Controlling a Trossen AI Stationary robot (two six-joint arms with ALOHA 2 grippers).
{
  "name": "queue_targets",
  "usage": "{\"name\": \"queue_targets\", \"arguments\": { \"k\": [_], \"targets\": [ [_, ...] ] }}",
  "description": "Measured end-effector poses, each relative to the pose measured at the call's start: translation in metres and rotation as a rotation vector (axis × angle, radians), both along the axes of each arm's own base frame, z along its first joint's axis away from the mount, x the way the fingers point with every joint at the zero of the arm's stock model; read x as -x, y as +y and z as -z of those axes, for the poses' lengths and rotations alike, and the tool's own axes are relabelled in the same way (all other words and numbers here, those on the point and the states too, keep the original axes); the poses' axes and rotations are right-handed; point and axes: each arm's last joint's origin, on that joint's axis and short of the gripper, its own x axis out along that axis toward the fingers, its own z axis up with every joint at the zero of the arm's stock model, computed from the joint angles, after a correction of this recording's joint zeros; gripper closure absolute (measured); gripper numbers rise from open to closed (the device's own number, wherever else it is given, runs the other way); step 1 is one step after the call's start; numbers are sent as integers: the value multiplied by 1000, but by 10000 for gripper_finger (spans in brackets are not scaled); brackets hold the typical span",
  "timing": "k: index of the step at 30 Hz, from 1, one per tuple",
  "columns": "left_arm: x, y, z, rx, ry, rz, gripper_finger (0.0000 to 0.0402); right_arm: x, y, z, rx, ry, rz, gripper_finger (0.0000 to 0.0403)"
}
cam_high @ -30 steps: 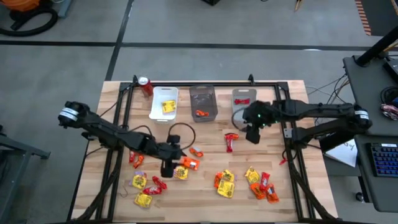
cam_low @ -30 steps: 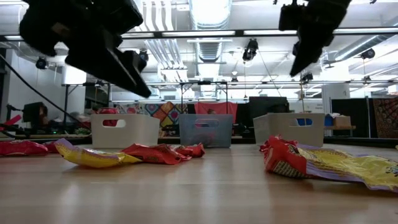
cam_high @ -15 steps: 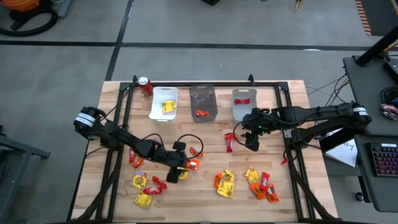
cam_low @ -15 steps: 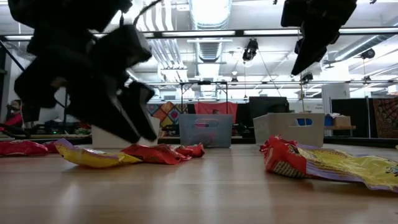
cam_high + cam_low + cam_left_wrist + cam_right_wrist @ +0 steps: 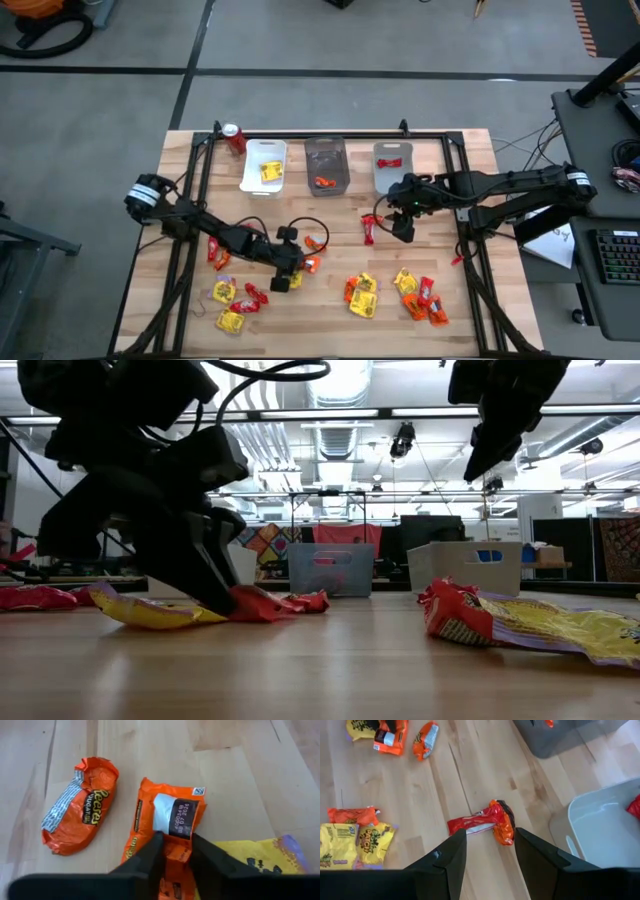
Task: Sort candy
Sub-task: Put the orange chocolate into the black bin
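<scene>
Left wrist view shows my left gripper [image 5: 174, 851] with jaws pinching an orange packet [image 5: 167, 827], lower centre of the high view on the worktop [image 5: 330, 215]; beside it lies a Reese's packet [image 5: 80, 815]. Next I'd lift toward a bin [image 5: 327, 165]. My right gripper [image 5: 487, 847] hangs open above a red packet [image 5: 487, 822].

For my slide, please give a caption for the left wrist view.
Left hand closing on an orange candy packet, a second orange packet beside it.
</scene>
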Motion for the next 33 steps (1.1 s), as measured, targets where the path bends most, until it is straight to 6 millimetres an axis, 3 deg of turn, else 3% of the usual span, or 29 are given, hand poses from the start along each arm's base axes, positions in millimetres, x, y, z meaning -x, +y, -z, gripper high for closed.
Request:
{"name": "queue_targets", "arguments": {
  "k": [4,11,17,23,28,33],
  "targets": [
    [0,0,-1,-1,-5,6,392,0,1,0,1,-1,-4,249],
    [2,0,-12,4,-28,25,400,-3,5,0,10,-39,-40,252],
    [7,2,-42,12,-120,45,401,-12,19,10,44,-173,-149,251],
    [18,9,-85,85,-277,-18,401,-17,30,17,81,-291,-239,257],
    [26,31,-120,202,-421,-158,401,-21,36,10,109,-386,-284,255],
    [29,52,-139,311,-516,-222,402,-31,48,-1,227,-552,-418,253]
  ]
}}
